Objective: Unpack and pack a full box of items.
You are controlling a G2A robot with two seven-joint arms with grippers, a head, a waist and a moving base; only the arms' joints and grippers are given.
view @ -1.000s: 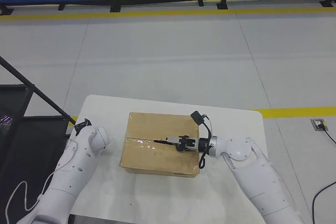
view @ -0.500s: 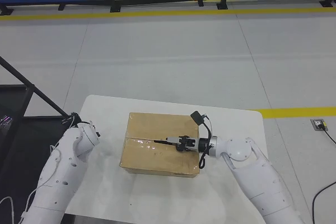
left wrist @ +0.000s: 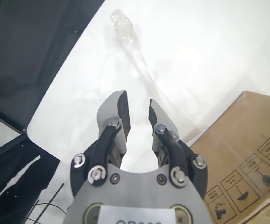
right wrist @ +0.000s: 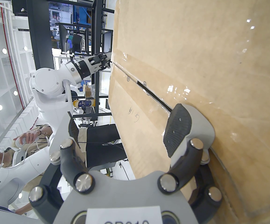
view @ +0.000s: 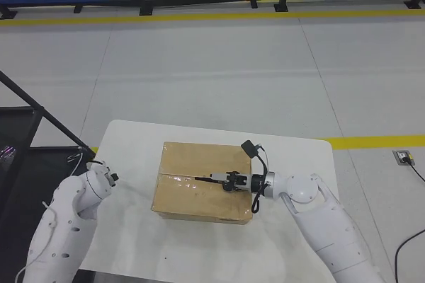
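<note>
My left arm has backed off from the box [view: 204,182] at mid-table [view: 283,152], left pincer [left wrist: 138,103] released and empty, clear tape strip [left wrist: 135,52] lying just ahead, so I judge the seam freed; my right pincer [right wrist: 125,120] stays spread, one finger on the still-closed flaps.

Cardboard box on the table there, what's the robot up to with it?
The box is closed on the white table. The right gripper, open, rests one finger on its top seam, where a dark slit shows. The left gripper, also open, hovers beside the box over a strip of clear tape lying on the table.
</note>
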